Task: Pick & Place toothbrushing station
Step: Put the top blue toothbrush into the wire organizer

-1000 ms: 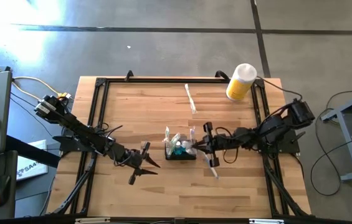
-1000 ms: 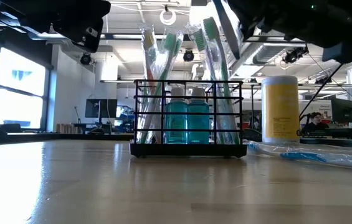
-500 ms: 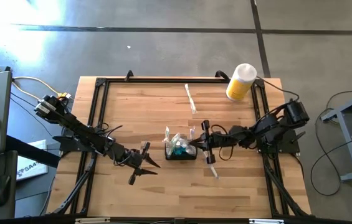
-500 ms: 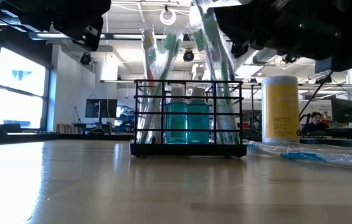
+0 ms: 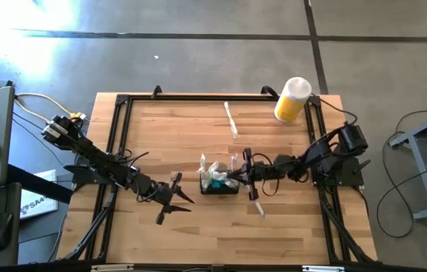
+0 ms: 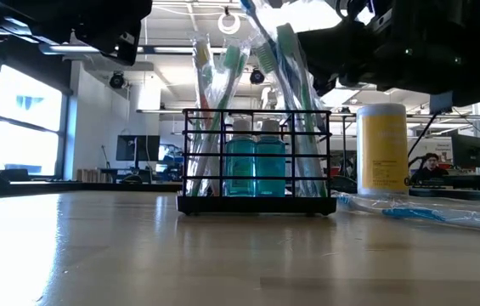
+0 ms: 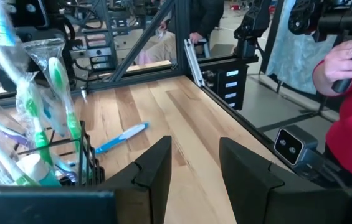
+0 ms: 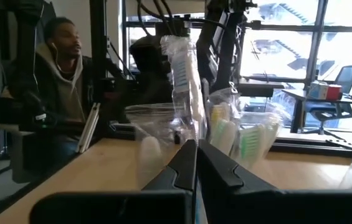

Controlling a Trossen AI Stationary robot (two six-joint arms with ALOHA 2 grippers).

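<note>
Pale wooden planks formed the table [image 5: 183, 128], edged by a black metal frame on a grey concrete floor. Near the table's middle stood the toothbrushing station [image 5: 219, 183], a small boxy caddy of thin black wire mesh with an open top. Through its grid showed two teal bottles [image 6: 255, 167] with white caps, and several plastic-wrapped toothbrushes [image 6: 223, 76] leaned out above its rim.

Just right of the caddy, the right gripper [image 5: 248, 174] reached in, its jaws closed together on a wrapped toothbrush [image 8: 185, 74] held over the caddy. Left of the caddy and a little apart from it, the left gripper [image 5: 169, 198] hovered with its jaws apart, holding nothing.

Well beyond the caddy, at the table's far right corner, stood a yellow cylinder [image 5: 292, 100] with a white cap. Another wrapped toothbrush [image 5: 231, 119] lay flat between the caddy and the far edge.
</note>
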